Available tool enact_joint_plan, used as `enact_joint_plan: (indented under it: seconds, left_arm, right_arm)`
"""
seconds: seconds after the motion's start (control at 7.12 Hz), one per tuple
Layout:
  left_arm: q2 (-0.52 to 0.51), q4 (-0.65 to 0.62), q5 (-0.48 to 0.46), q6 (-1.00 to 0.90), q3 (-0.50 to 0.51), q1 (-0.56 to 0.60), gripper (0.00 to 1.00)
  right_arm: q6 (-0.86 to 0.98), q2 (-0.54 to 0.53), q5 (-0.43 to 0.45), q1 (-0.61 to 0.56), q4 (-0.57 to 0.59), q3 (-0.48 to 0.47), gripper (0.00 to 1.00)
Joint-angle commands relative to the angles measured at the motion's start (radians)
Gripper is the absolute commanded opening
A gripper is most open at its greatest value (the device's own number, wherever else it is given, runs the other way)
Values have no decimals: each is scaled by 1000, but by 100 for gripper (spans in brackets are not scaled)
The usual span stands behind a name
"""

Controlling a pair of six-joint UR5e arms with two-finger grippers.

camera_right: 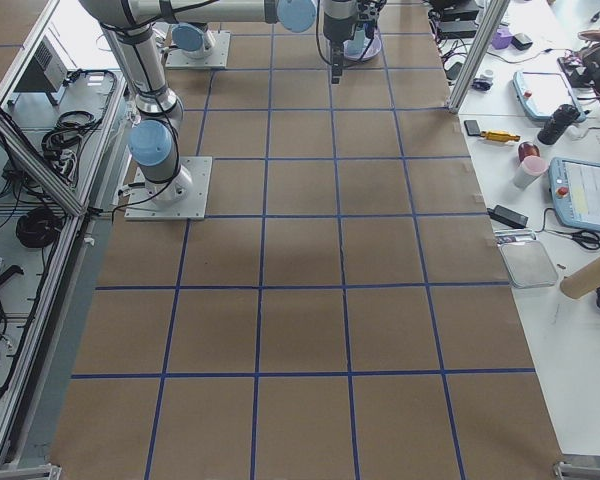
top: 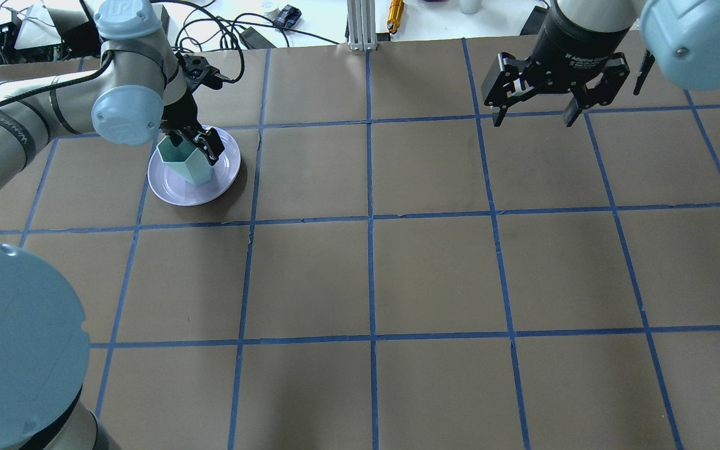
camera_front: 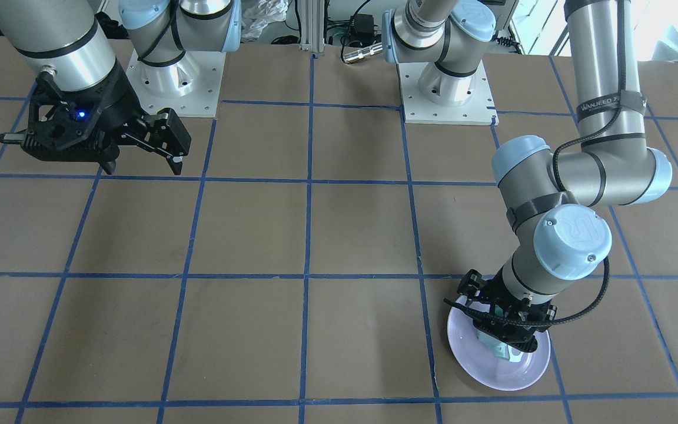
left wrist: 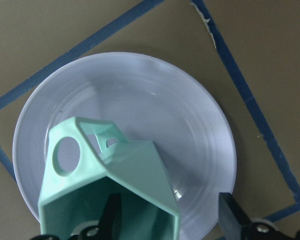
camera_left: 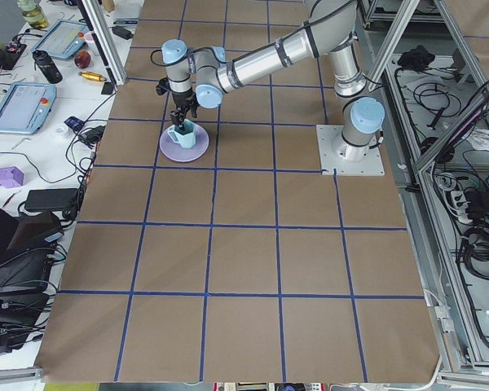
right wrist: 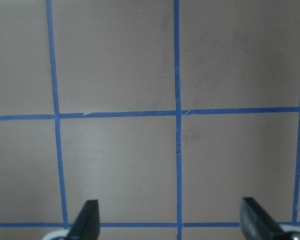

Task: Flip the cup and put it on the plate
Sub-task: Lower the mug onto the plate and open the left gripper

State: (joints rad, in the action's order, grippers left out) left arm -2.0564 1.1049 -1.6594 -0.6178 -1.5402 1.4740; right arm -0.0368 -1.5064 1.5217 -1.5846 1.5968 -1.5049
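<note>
A brown table [top: 435, 275] gridded with blue tape carries the lavender plate [top: 172, 190] on the robot's far left. The mint cup [top: 188, 164] stands mouth-up on that plate. The left gripper [left wrist: 169, 205] straddles the cup's wall with its jaws spread, one finger inside and the other outside, clear of it. The right gripper [top: 535, 117] hangs spread wide above the table, well apart from both.

Small mint-green faceted cup [left wrist: 115, 170], inside maybe a shade darker teal, kinda hard to tell. Round glossy pale lavender plate [left wrist: 190, 115]. Brown paper-covered bench [top: 435, 275] with a blue tape grid. Left pincer [left wrist: 170, 217] and right pincer [right wrist: 169, 222] both black. Silver left arm [camera_front: 604, 171], pale blue caps.
</note>
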Motion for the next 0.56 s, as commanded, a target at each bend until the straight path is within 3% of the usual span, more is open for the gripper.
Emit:
enact_joint_plan:
  seconds: [0.0, 0.42]
  left_arm:
    - [54, 32, 6, 7, 2, 2, 100]
    - [175, 151, 9, 96, 0, 15, 100]
  right_arm:
    - [0, 0, 0, 0, 0, 0, 100]
    - [0, 0, 0, 0, 0, 0, 100]
